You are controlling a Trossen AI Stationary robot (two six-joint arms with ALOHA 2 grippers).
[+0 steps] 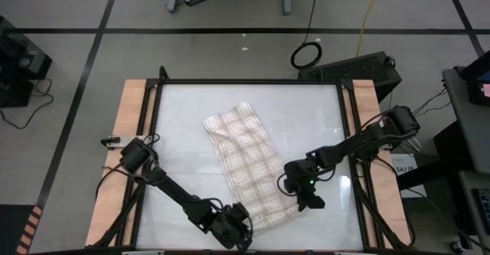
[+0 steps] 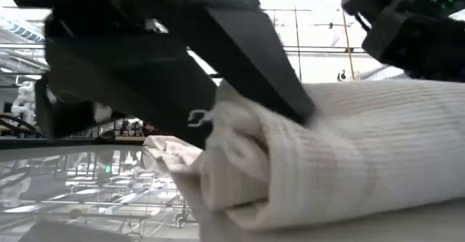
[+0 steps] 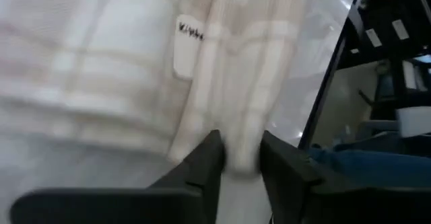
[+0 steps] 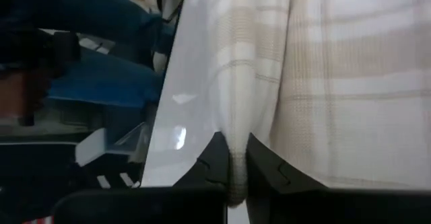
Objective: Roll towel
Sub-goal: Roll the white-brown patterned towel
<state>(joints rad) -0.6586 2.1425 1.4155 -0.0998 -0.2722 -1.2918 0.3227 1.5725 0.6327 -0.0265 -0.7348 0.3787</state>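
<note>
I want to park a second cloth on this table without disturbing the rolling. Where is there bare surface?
Free: the strip between the towel and the table's left rim, above the left arm, and the far right corner beyond the right arm. Crowded: the near edge, where the right gripper pinches the towel's rolled end and the left gripper is opening around it.

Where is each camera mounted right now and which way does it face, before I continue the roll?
High: overhead, straight down on the table; both arms, left gripper, right gripper, towel.
Low: table height, level across the rolled end; dark arm parts overhead.
Left wrist: past its own fingers, parted around towel fabric.
Right wrist: past its own fingers, shut on a towel fold.
Shared: all four see the towel; both wrist views show blue fabric beyond the table.
</note>
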